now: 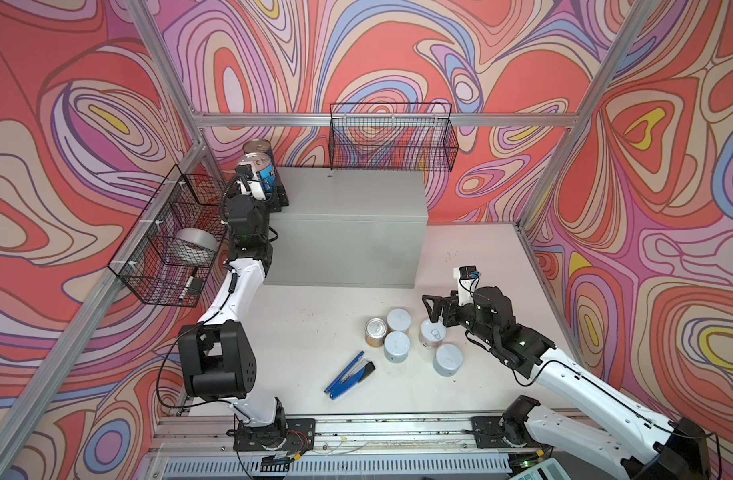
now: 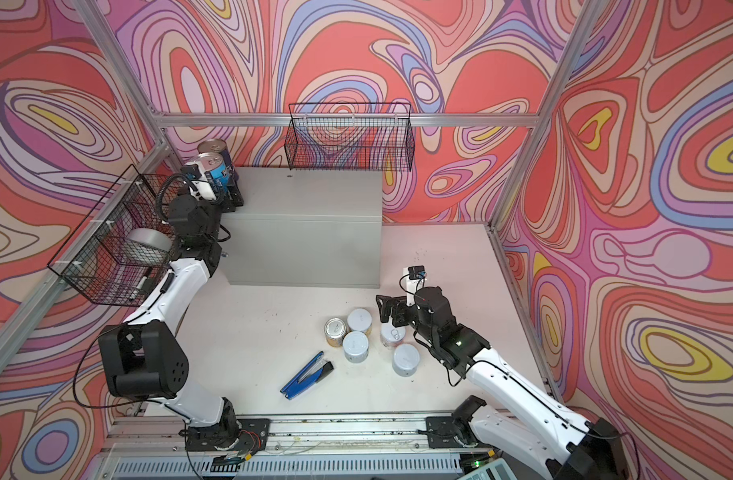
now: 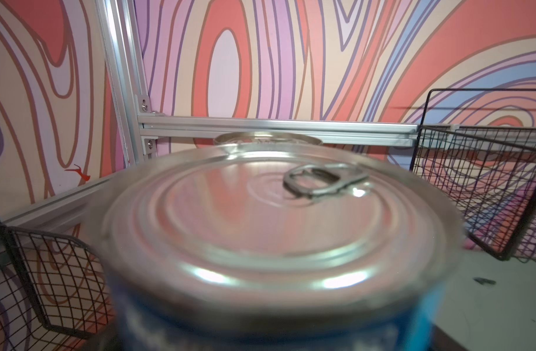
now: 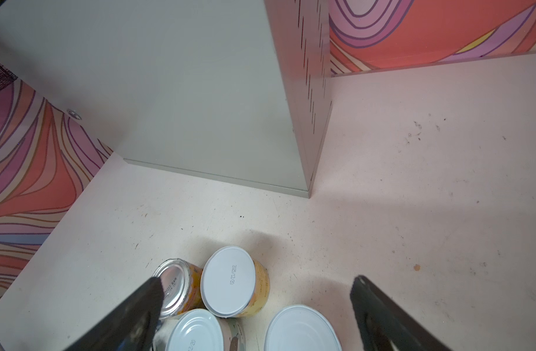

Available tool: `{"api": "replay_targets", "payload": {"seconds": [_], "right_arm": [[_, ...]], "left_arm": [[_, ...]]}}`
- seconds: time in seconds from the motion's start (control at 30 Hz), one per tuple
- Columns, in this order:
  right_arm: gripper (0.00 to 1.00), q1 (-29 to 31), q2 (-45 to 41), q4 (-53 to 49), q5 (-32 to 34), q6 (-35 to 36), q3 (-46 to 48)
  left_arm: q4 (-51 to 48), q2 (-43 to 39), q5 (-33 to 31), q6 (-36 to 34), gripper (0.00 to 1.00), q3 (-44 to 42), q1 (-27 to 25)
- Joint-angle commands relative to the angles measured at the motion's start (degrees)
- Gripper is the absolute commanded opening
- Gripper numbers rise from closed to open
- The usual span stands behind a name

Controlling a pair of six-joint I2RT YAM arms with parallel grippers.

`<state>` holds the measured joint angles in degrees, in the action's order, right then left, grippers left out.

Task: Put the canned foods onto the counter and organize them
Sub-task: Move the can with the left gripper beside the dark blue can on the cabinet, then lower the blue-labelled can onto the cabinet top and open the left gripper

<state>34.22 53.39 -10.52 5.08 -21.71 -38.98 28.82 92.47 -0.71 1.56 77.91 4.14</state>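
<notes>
Tins number seven in all. Two taller ones with blue labels and silver tops stand upright on the counter [image 1: 348,195], at its back left corner and close together: the farther blue tin [image 1: 256,146] and the nearer blue tin [image 1: 260,162]. The left gripper [image 1: 274,189] is at the nearer blue tin. From above, one black finger [image 1: 282,194] shows just beside the label, while the other is hidden behind the wrist. Whether the pair presses the tin or stands off it cannot be told. In the left wrist view that tin's blurred silver lid [image 3: 260,212] fills the frame and the dark fingers just show at the bottom, on both sides of the tin.

Five tins stand in a tight cluster on the table [image 1: 306,332] in front of the counter. They are one small yellow-orange tin [image 1: 375,329] and four short pale-topped tins [image 1: 399,319], among them the ring-pull tin [image 1: 432,332]. The right gripper [image 1: 431,309] hangs over the cluster. Its two fingers [image 4: 133,316] are spread wide and hold nothing.

One blue stapler [image 1: 350,374] lies on the table near the cluster. Two black wire baskets hang on the frame: the back basket [image 1: 392,137] and the left basket [image 1: 148,274], which holds one silver tape roll [image 1: 194,245].
</notes>
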Motion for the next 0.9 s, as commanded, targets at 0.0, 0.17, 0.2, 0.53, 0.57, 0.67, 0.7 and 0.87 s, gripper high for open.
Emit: {"api": "replay_targets", "payload": {"seconds": [0.0,0.17,0.2,0.53,0.57,0.67,0.7,0.87], "right_arm": [[0.98,0.2,0.1,1.6,0.3,-0.7,0.0],[0.99,0.2,0.1,1.5,0.3,-0.6,-0.2],[0.98,0.3,0.0,1.4,0.4,-0.3,-0.2],[0.98,0.3,0.4,0.9,0.2,0.5,-1.6],[0.98,0.2,0.3,1.1,-0.7,0.5,-1.6],[0.98,0.2,-0.3,1.5,-1.9,-0.2,-1.7],[0.98,0.2,-0.6,1.1,-2.2,-0.1,-2.0],[0.98,0.3,-1.6,-1.6,-1.7,0.3,-3.1]], "left_arm": [[-6.8,-1.2,-2.0,1.5,1.00,0.7,0.5],[-6.5,-2.7,-1.1,1.7,1.00,-0.9,0.5],[-6.7,-2.9,-0.6,1.7,1.00,-0.8,0.5],[-12.3,-7.3,-0.3,3.1,1.00,-1.6,0.4],[-12.3,-8.1,-0.9,3.6,1.00,-2.3,0.4],[-13.0,-10.1,-1.5,4.0,1.00,-3.4,0.4],[-14.1,-10.6,-1.6,3.8,1.00,-3.3,0.4],[-17.2,-13.1,-3.5,3.9,1.00,-3.4,0.1]]}}
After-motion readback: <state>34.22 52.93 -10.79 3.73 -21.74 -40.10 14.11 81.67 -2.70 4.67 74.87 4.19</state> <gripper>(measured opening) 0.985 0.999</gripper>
